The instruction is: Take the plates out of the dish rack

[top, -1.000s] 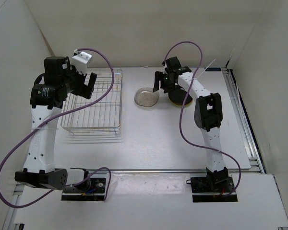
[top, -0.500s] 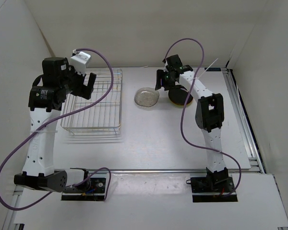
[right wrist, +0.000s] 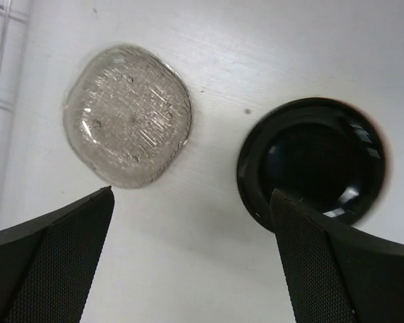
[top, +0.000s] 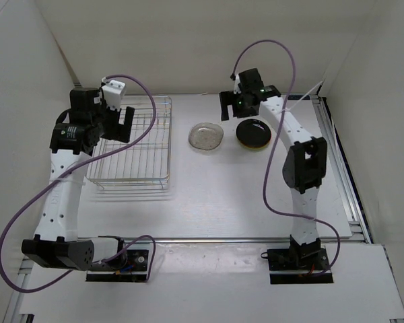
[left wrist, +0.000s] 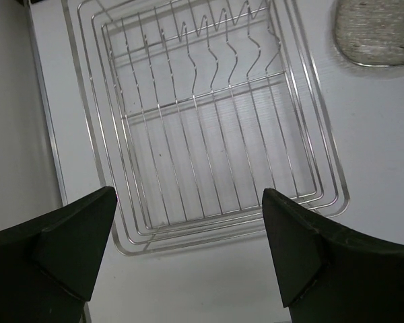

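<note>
Rack: the dish rack sits at the table's left, and we see no plate in it from the top or the left wrist view.
Plates out: the clear plate and the black plate lie flat on the table right of the rack, near each other but apart.
Other plates: we see no green or red plate as such. A thin reddish edge shows at the black plate's rim, maybe a stack under it. We cannot tell.
Progress: we judge unloading done or nearly done, with nothing visible left to lift.
Left gripper: jaws wide apart and empty, hovering above the rack, whose near rim sits between the fingers in its wrist view.
Right gripper: jaws wide apart, holding nothing, above the two plates.
Plates vs jaws: in the right wrist view the clear plate lies toward the left finger and the black plate toward the right, neither touched.
</note>
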Controlling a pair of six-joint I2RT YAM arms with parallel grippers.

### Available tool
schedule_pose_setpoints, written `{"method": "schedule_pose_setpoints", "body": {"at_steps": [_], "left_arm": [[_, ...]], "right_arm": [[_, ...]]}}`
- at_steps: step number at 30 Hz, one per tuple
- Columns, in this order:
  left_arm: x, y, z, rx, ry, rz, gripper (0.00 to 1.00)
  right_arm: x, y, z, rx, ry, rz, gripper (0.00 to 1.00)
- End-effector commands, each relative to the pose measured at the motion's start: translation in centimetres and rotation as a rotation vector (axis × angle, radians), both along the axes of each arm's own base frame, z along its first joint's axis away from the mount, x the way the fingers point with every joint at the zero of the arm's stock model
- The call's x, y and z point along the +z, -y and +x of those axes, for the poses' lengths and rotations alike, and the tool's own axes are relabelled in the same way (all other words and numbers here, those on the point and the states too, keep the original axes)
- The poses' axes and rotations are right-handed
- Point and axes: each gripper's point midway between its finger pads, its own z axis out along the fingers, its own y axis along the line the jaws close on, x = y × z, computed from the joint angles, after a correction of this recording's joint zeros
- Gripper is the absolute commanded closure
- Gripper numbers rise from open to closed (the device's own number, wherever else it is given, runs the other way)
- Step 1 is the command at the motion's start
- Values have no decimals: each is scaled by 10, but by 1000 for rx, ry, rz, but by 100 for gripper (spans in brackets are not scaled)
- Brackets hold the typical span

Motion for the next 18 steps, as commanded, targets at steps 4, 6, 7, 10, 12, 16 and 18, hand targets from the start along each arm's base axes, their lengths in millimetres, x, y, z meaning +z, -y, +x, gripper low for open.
{"method": "schedule_pose_setpoints", "body": {"at_steps": [4,6,7,10,12,16,18], "left_arm": [[-7,-28,10,225,47,2,0],[-9,-35,16,269,70,13,0],[-13,-37,15,287,72,11,0],[-14,-42,18,320,89,14,0],[-18,-41,21,327,78,5,0],[-21,-38,25,332,74,-34,0],[-19,-39,27,338,84,-49,0]], "right_arm": [[126,61,-32,-10,302,-177,0],[147,84,-50,-49,337,-203,0],[136,104,-56,-87,303,-236,0],[154,155,-78,-190,329,-238,0],[154,181,-98,-243,322,-223,0],[143,258,-131,-426,285,-241,0],[129,286,-152,-486,265,-264,0]]}}
